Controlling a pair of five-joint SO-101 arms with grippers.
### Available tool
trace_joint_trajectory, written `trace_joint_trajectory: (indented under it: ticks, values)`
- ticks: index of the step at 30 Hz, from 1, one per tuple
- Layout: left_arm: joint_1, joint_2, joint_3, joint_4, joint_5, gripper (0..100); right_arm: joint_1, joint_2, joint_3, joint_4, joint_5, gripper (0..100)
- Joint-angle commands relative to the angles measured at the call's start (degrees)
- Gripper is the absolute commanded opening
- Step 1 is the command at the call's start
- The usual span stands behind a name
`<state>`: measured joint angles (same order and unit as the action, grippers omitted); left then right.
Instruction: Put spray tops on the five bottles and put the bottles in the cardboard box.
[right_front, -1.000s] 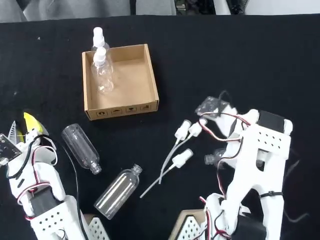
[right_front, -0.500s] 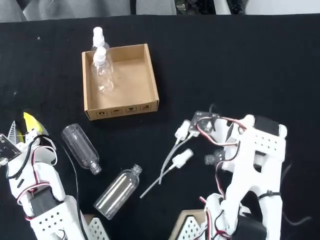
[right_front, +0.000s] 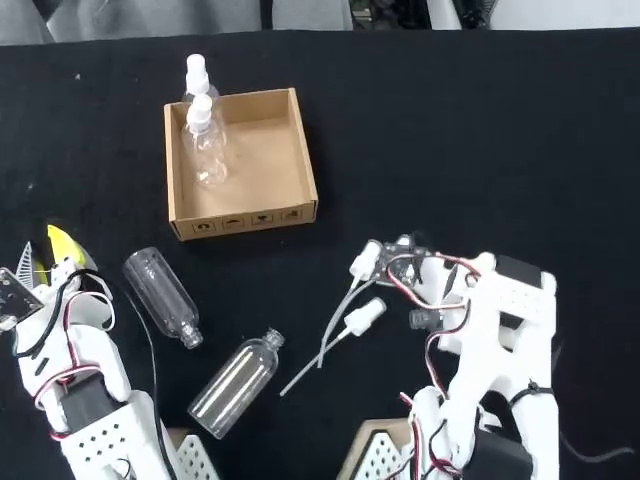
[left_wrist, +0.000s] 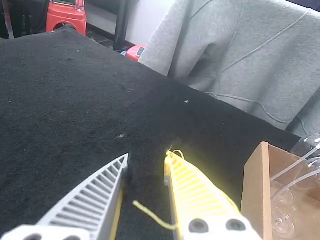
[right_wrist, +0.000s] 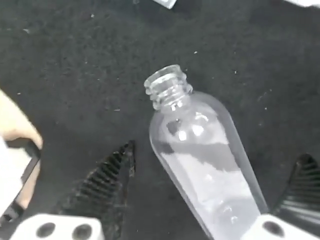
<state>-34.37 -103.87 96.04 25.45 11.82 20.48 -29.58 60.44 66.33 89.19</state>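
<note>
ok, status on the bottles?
Right gripper open, straddling uncapped clear plastic bottle on black table. Left gripper mostly closed, empty. White spray tops loose nearby.

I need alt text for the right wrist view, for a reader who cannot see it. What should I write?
A clear bottle with no spray top lies on the black table. The right gripper is open, with one black finger on each side of the bottle.
</note>
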Motion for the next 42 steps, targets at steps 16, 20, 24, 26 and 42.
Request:
trace_joint_trajectory:
  ticks: [16,20,24,26,42]
  values:
    - [1.4,-0.3,1.4,-1.3,-0.4,11,1.7,-3.2,3.6,-5.3,-3.7,41.3]
    - [1.4,-0.3,1.4,-1.3,-0.4,11,1.4,-3.2,3.6,-5.3,-5.8,33.6]
    - [1.4,-0.3,1.4,-1.3,-0.4,11,1.7,-3.2,3.6,-5.0,-5.8,25.4]
    - [1.4,-0.3,1.4,-1.3,-0.4,11,2.1,-3.2,3.6,-4.9,-7.0,25.3]
    - [1.4,-0.3,1.4,-1.3,-0.4,11,2.5,-3.2,3.1,-5.4,-29.5,25.1]
